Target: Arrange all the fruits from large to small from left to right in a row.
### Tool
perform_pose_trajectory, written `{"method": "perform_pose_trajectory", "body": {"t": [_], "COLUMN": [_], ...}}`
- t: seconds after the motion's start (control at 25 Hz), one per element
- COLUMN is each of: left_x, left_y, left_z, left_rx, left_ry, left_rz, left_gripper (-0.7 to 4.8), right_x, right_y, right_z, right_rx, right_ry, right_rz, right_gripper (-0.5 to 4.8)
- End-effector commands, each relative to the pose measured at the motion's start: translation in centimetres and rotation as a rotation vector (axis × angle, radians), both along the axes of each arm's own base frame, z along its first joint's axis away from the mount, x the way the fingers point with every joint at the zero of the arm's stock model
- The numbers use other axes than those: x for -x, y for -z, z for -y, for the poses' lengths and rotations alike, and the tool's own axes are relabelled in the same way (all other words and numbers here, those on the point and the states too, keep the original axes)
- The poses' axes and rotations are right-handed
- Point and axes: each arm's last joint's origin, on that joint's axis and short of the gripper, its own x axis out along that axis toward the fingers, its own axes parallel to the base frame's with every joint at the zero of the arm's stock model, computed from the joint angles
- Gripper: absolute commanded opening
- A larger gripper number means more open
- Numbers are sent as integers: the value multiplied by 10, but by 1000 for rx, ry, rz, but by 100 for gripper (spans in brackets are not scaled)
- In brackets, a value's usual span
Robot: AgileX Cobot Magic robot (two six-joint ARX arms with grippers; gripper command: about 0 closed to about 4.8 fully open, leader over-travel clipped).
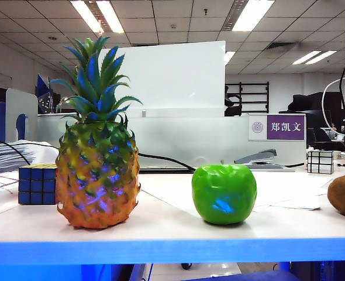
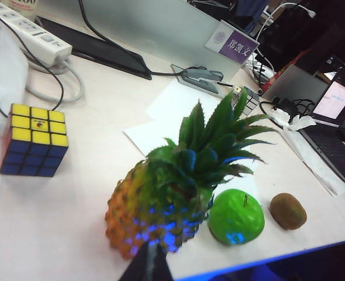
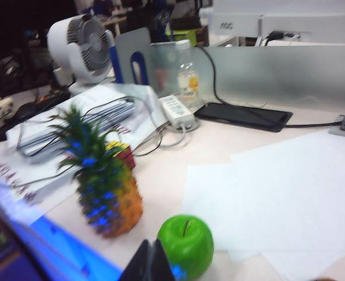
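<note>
Three fruits stand in a row near the table's (image 1: 161, 225) front edge, both grippers raised above the table.

In the exterior view the pineapple (image 1: 97, 170) stands upright on the left, the apple (image 1: 224, 194) in the middle, the kiwi (image 1: 344, 196) at the right edge, each apart from the next. A Rubik's cube (image 1: 37, 184) sits just behind the pineapple. The left gripper (image 2: 147, 264) hangs to the front-left of the pineapple, jaws pressed together and empty; the right gripper (image 3: 149, 263) hangs high on the right, jaws likewise together, holding nothing.
</note>
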Motion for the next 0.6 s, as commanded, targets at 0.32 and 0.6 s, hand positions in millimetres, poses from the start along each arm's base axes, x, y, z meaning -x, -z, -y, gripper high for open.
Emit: {"method": "perform_pose_trajectory", "body": {"t": [0.32, 0.6], "left_x": [-25, -35], "left_y": [33, 61], "left_z": [6, 7], "left_rx": [-133, -275], "left_ry": [52, 29], "left_rz": [277, 350], "left_gripper": [-6, -6], "right_x": [-54, -63], "right_y": [73, 108], "right_z": [-10, -10], "right_rx": [-186, -149], "right_ry": [151, 258], "right_rz": [46, -48], "right_gripper": [-1, -1]}}
